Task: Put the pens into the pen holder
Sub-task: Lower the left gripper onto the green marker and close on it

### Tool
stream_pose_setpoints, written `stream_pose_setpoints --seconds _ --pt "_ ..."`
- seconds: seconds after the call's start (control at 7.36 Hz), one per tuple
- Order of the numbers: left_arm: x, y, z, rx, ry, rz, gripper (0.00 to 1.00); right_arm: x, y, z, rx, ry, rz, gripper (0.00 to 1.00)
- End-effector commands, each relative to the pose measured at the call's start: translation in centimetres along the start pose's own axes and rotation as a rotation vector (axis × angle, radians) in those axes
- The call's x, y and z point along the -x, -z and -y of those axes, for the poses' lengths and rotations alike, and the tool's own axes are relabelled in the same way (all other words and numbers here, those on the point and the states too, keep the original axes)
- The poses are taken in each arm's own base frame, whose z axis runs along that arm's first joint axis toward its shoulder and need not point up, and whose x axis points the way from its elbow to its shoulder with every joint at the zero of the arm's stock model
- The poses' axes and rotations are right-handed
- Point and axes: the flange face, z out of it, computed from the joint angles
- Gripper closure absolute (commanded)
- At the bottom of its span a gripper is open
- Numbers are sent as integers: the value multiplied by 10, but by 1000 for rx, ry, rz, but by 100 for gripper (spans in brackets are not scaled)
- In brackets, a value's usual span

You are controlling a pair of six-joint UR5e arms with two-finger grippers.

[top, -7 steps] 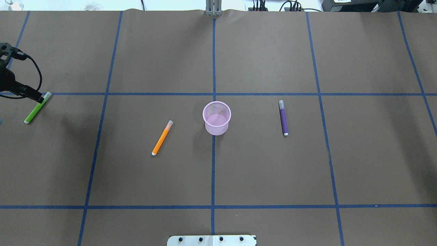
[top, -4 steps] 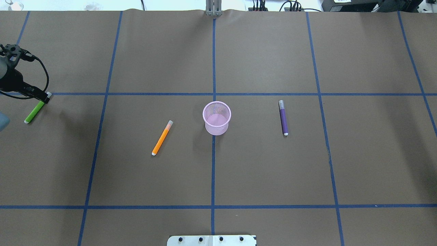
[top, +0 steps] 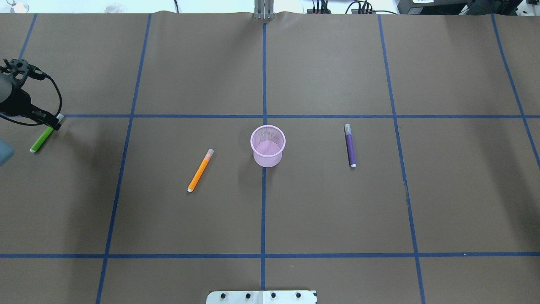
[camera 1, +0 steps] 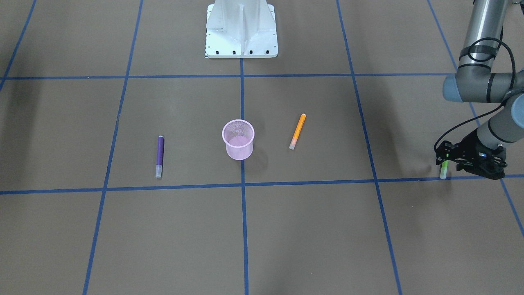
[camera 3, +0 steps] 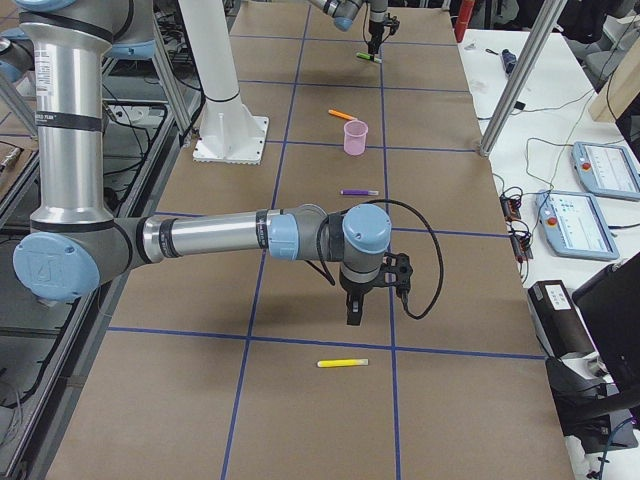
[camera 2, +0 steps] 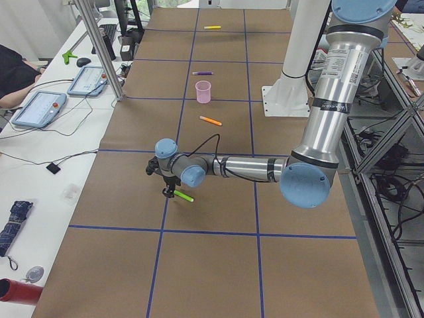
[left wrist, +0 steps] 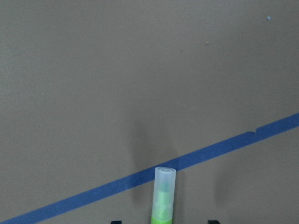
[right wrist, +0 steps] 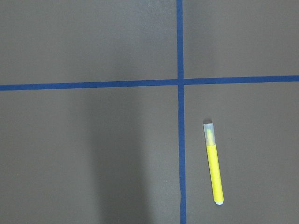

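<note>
Squarely astride the green pen (top: pixel 40 142)

Down low at the far left edge of the desk (top: pixel 337 211) with the left end effector (top: pixel 52 123): open, a fingertip (left wrist: pixel 116 221) on each side of the pen near its cap end, both clear of the barrel in the wrist view. Nothing gripped. Flat on the brown paper (top: pixel 190 63) and slanted, that pen, with its translucent cap at a blue tape line (left wrist: pixel 224 148).

Upright near the middle of the desk, on the centre tape line (top: pixel 263 84): the pink wire-mesh pen holder (top: pixel 268 159). On the robot's left of it, apart, the orange pen (top: pixel 200 170), flat and slanted. On the robot's right, somewhat farther off, the purple pen (top: pixel 350 145), flat, nearly parallel to that centre line.

Shown by the side camera alone, the right end effector (camera 3: pixel 353 318), pointing down above the desk, near the yellow pen (camera 3: pixel 342 362) but not over it. Cannot tell whether open or closed. Flat on the desk too, the yellow pen, just beside one tape line and close to a crossing of two.
</note>
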Motion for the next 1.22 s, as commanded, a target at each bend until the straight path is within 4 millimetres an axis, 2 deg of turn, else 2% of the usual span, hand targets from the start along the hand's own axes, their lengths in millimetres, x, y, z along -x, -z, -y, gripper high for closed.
stream_pose_setpoints --seconds 0.0,0.41,0.54,0.68,0.82,0.95,1.09 --pt "1 -2 0 -4 -4 -3 43 3 0 2 1 7 2 0" --pt "0 -1 1 -4 3 -3 80 7 -2 3 5 12 1 0" --pt "0 -1 1 -4 3 -3 85 10 0 5 0 16 2 0" --pt "0 -1 1 -3 4 -2 85 14 2 8 -4 25 2 0" --pt "0 -1 0 -3 5 -6 92 24 5 15 -10 48 2 0" --pt "-2 0 1 1 7 -11 100 53 -15 24 30 108 -21 0" --pt "-3 1 1 2 4 -15 100 57 -14 30 22 117 -37 0"
